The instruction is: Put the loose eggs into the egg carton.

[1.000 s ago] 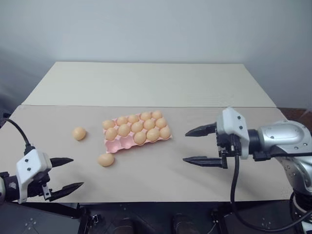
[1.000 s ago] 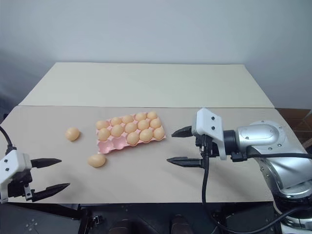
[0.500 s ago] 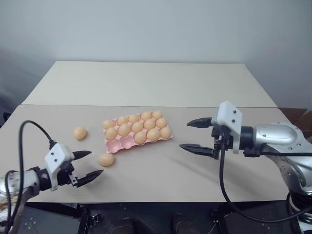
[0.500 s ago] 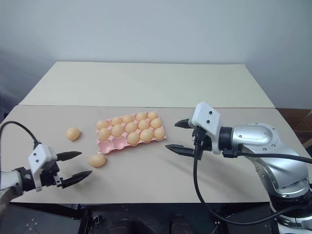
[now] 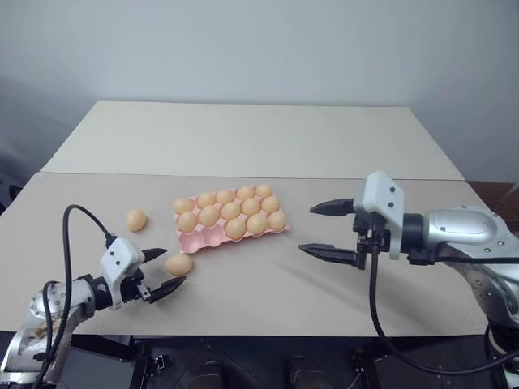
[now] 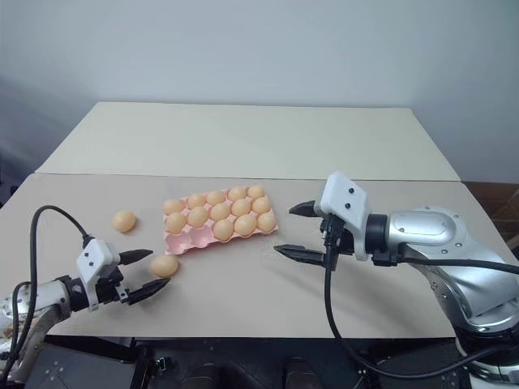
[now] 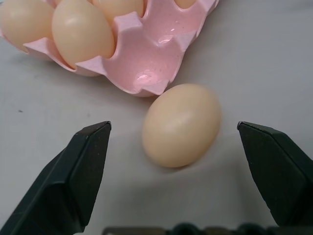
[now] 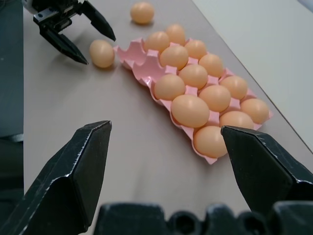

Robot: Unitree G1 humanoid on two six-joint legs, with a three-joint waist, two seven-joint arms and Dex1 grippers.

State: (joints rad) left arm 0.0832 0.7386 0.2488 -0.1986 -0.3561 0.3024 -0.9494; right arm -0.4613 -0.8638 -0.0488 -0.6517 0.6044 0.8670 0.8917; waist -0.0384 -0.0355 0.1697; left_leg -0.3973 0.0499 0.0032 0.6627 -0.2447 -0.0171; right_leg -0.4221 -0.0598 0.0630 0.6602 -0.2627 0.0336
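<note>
The left claw (image 5: 165, 271) has advanced, fingers spread wide, either side of a loose egg (image 5: 178, 264) beside the egg carton (image 5: 197, 238).

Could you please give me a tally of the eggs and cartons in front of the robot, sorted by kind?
Loose eggs: 2
Eggs seated in the carton: 13
Pink egg carton: 1
Total: 16 things, 15 of them eggs

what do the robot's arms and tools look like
Each tool, left tool and right tool, has two pointed black fingers on a white angular housing marked by small dark dots. The arms are rounded silver metal with black joint bands, and a loose black cable loops from each wrist.
</note>
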